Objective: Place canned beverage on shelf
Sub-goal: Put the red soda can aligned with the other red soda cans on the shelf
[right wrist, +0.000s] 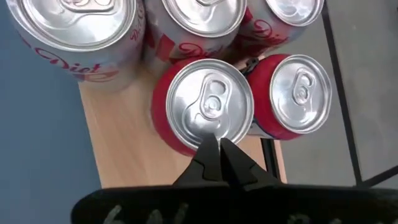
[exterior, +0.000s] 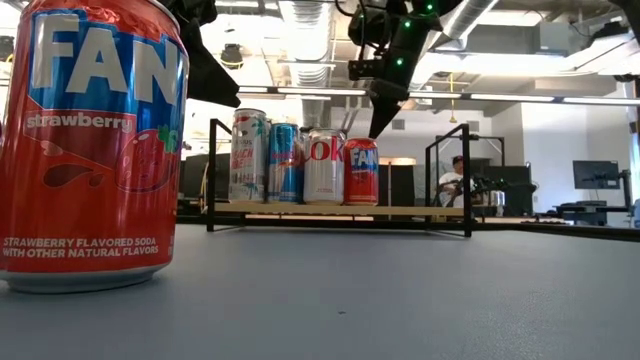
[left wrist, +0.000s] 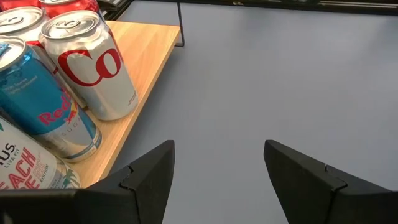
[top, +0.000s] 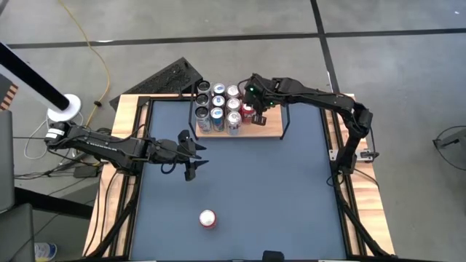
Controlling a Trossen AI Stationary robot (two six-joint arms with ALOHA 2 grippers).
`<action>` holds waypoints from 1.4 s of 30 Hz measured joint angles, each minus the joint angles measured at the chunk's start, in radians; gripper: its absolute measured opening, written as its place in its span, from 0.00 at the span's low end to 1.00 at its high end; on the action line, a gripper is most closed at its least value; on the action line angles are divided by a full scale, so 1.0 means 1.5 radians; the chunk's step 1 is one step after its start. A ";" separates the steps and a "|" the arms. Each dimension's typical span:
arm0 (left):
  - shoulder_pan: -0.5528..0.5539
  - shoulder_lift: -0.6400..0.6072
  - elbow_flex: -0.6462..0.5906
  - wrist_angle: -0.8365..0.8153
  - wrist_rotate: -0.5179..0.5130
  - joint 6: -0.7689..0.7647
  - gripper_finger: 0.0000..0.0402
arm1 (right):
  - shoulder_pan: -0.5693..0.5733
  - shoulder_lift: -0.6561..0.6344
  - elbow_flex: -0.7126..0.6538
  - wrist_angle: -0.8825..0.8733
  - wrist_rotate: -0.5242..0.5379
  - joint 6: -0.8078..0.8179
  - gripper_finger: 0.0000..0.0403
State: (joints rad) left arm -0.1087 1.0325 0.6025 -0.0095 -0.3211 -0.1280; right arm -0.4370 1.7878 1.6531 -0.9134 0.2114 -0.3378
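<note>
- Standing nearest the low camera, a red Fanta can (exterior: 92, 145) waits upright on the grey table (top: 240, 182), alone at the near end and well apart from everything else.
- My left gripper (top: 191, 155) hovers over the table farther in, just off the shelf's left front corner; its fingers (left wrist: 152, 171) stand a little apart and hold nothing.
- Past those fingers I see the shelf (left wrist: 149, 53), a light-wood board, with a Coke can (left wrist: 93, 65) and a blue Red Bull can (left wrist: 43, 102) upright near its edge.
- Black rod uprights frame the shelf at both ends, and the cans crowd its left two-thirds; the right third is bare wood.
- My right gripper (right wrist: 217, 152) hangs over the shelf, pinched fully shut with nothing between the tips, right above the rim of a red can (right wrist: 208, 102).
- Behind that can, silver Diet cans (right wrist: 74, 31) stand in a row.
- In the room beyond the table, a person (exterior: 455, 180) sits.
</note>
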 joint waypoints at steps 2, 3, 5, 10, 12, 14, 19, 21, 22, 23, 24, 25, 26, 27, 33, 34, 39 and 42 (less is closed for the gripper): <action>0.000 0.000 0.000 0.000 0.000 0.000 0.59 | -0.003 0.000 0.000 -0.001 0.007 0.004 0.00; 0.000 0.000 0.000 0.000 0.000 0.000 0.59 | -0.003 0.000 0.000 -0.001 0.017 0.006 0.00; 0.000 0.000 0.000 0.000 0.000 0.000 0.59 | -0.002 0.000 0.000 -0.003 0.036 0.005 0.00; 0.000 0.000 0.000 0.000 0.000 -0.005 0.59 | 0.022 -0.007 0.000 -0.018 0.042 0.006 0.00; 0.000 0.000 0.000 0.000 0.000 -0.005 0.59 | 0.041 -0.020 0.000 -0.025 0.042 0.025 0.00; 0.000 0.000 0.000 0.000 0.000 -0.005 0.59 | 0.065 -0.039 0.000 -0.045 0.023 0.047 0.00; 0.000 0.000 0.000 0.001 0.048 0.010 0.59 | 0.150 -0.085 0.000 -0.071 -0.137 0.077 0.00; -0.002 0.000 0.000 0.001 0.101 0.013 0.59 | 0.191 -0.094 0.001 -0.067 -0.198 0.096 0.00; -0.005 0.000 0.000 0.001 0.135 0.013 0.59 | 0.214 -0.095 0.001 -0.068 -0.210 0.102 0.00; -0.012 0.000 0.000 0.003 0.167 0.014 0.59 | 0.237 -0.095 0.001 -0.069 -0.212 0.105 0.00; -0.020 0.000 0.000 0.006 0.197 0.017 0.59 | 0.258 -0.095 0.001 -0.069 -0.211 0.106 0.00; -0.032 0.000 0.000 0.009 0.223 0.023 0.59 | 0.282 -0.094 0.001 -0.068 -0.209 0.105 0.00; -0.047 0.000 0.000 0.012 0.242 0.029 0.59 | 0.305 -0.094 0.001 -0.066 -0.199 0.105 0.01; -0.064 0.000 0.000 0.015 0.255 0.033 0.59 | 0.327 -0.094 0.001 -0.063 -0.189 0.105 0.03; -0.193 0.000 0.043 -0.076 0.262 0.001 0.59 | 0.435 -0.094 0.000 -0.050 -0.057 0.155 0.23; -0.216 0.000 0.052 -0.085 0.247 -0.015 0.59 | 0.448 -0.094 0.000 -0.050 -0.036 0.169 0.28; -0.308 0.000 0.068 -0.070 0.173 -0.057 0.59 | 0.502 -0.086 0.000 -0.042 0.030 0.220 0.48; -0.341 0.007 0.069 -0.014 0.168 -0.101 0.59 | 0.520 -0.078 0.001 -0.013 0.045 0.242 0.57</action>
State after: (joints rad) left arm -0.6207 1.0424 0.7055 -0.0297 -0.0695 -0.2796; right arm 0.3427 1.6710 1.6539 -0.9325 0.2796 0.0247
